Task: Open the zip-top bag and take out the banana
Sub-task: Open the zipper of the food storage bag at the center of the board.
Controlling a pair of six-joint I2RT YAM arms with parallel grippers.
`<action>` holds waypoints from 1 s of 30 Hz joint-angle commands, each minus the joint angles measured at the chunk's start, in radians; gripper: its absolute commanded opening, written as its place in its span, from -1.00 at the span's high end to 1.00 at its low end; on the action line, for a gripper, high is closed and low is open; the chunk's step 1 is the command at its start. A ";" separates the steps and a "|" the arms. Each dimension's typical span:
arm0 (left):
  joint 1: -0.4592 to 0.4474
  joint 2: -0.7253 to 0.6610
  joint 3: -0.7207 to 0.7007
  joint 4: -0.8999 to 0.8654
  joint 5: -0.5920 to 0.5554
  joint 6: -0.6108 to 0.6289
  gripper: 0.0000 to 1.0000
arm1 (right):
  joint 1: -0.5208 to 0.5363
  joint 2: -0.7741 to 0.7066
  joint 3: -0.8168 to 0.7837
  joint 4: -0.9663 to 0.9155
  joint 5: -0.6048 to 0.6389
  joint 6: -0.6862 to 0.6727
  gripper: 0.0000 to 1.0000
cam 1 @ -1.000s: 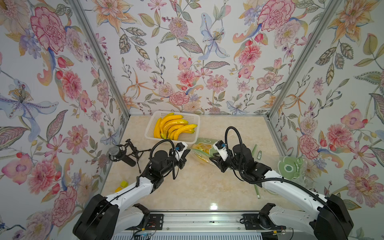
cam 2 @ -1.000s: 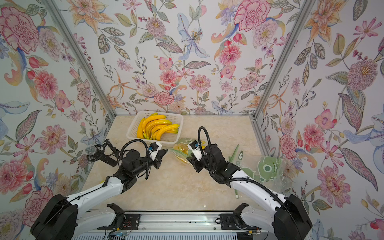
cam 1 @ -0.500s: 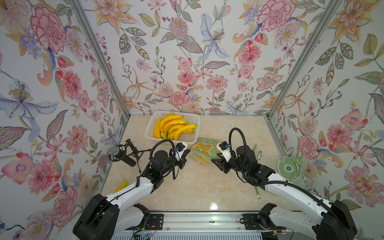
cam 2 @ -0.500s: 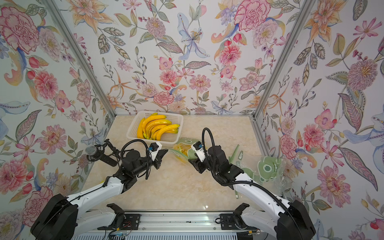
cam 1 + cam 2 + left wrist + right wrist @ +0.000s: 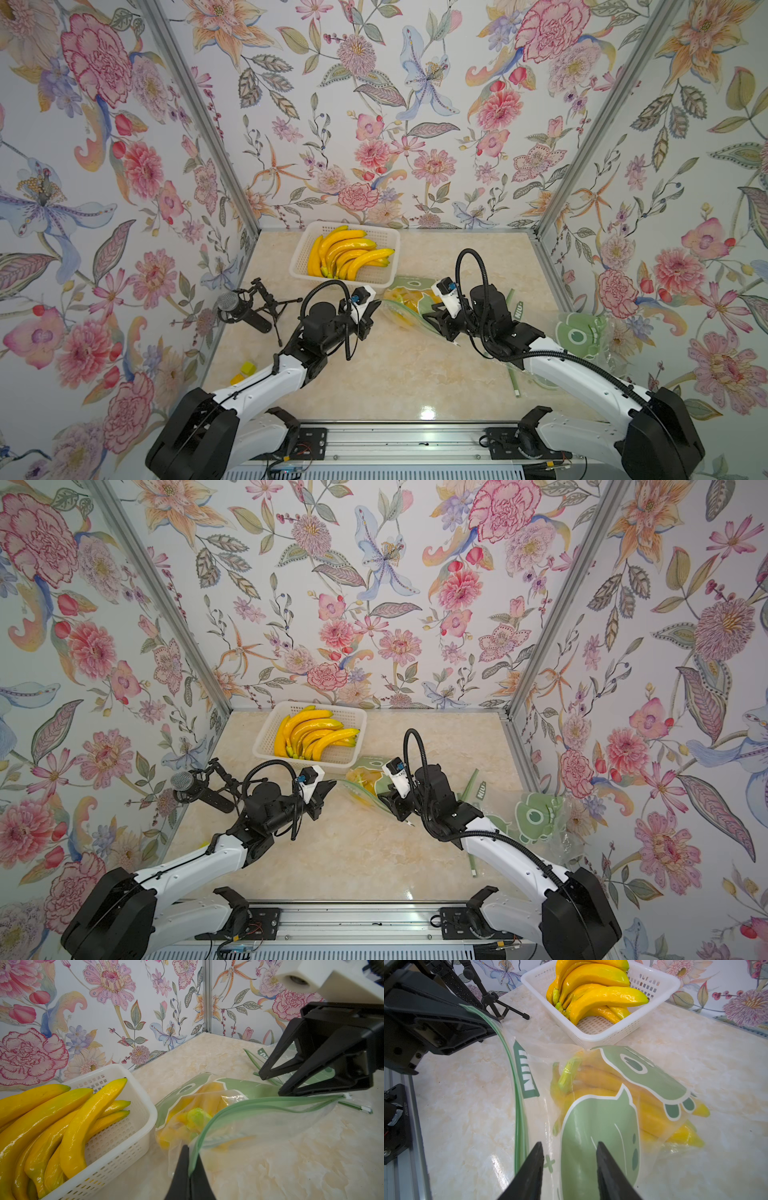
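1. Cream, marble-patterned counter [image 5: 407, 374] lies bare nearest the arms' base; the work sits farther in.
2. The left claw [image 5: 190, 1159] is pressed together, pinching one corner of the zip-top bag [image 5: 602, 1126] at its green zip strip [image 5: 270, 1102] and holding that corner up off the counter.
3. The right claw [image 5: 569, 1145] is spread and holds nothing. It is poised low over the bag's printed side, close to the far end of the strip, where a small white slider [image 5: 346, 1096] sits.
4. The bag lies on the counter between the two claws. The banana [image 5: 602, 1082], a yellow bunch, is fully inside, its green stems toward the zip. I cannot tell whether the lips have parted.
5. Judged from this, the opening step is in hand and nothing is out yet. Next, the right claw likely needs to close on the slider or one lip alone while the left anchors. The thin film invites catching both layers.
6. Farthest, a white basket [image 5: 345, 227] of loose bananas stands just behind the bag.
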 commanded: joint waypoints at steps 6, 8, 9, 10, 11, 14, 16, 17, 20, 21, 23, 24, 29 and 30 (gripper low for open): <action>-0.011 0.011 -0.001 0.014 0.012 0.013 0.93 | 0.010 -0.065 -0.028 -0.005 0.003 0.013 0.12; -0.011 0.011 -0.002 0.015 0.012 0.011 0.93 | 0.010 -0.081 -0.028 -0.006 -0.001 0.013 0.10; -0.012 0.011 -0.002 0.015 0.011 0.011 0.93 | 0.011 -0.086 -0.028 -0.007 -0.004 0.014 0.10; -0.011 0.011 -0.002 0.013 0.010 0.011 0.93 | 0.013 -0.091 -0.027 -0.009 -0.006 0.016 0.09; -0.011 0.010 -0.002 0.013 0.010 0.011 0.93 | 0.015 -0.091 -0.027 -0.010 -0.007 0.016 0.09; -0.011 0.008 -0.001 0.011 0.012 0.011 0.93 | 0.015 -0.081 -0.027 -0.019 -0.003 0.019 0.10; -0.010 0.008 0.000 0.011 0.011 0.011 0.93 | 0.042 -0.068 -0.033 -0.019 0.002 0.018 0.13; -0.012 0.008 -0.001 0.011 0.012 0.010 0.93 | 0.044 -0.062 -0.035 -0.019 0.010 0.018 0.14; -0.011 0.008 0.002 0.008 0.013 0.011 0.93 | 0.049 -0.045 -0.040 -0.022 0.030 0.012 0.22; -0.012 0.008 0.003 0.008 0.013 0.011 0.93 | 0.048 -0.039 -0.042 -0.022 0.035 0.008 0.25; -0.011 0.008 0.003 0.007 0.014 0.011 0.93 | 0.048 -0.029 -0.042 -0.022 0.039 0.004 0.32; -0.011 0.008 0.004 0.009 0.015 0.011 0.93 | 0.050 -0.025 -0.042 -0.023 0.046 -0.001 0.37; -0.012 0.008 0.002 0.007 0.015 0.008 0.93 | 0.050 -0.020 -0.047 -0.025 0.070 -0.005 0.43; -0.011 0.008 0.003 0.008 0.015 0.008 0.93 | 0.050 -0.019 -0.047 -0.025 0.068 -0.005 0.44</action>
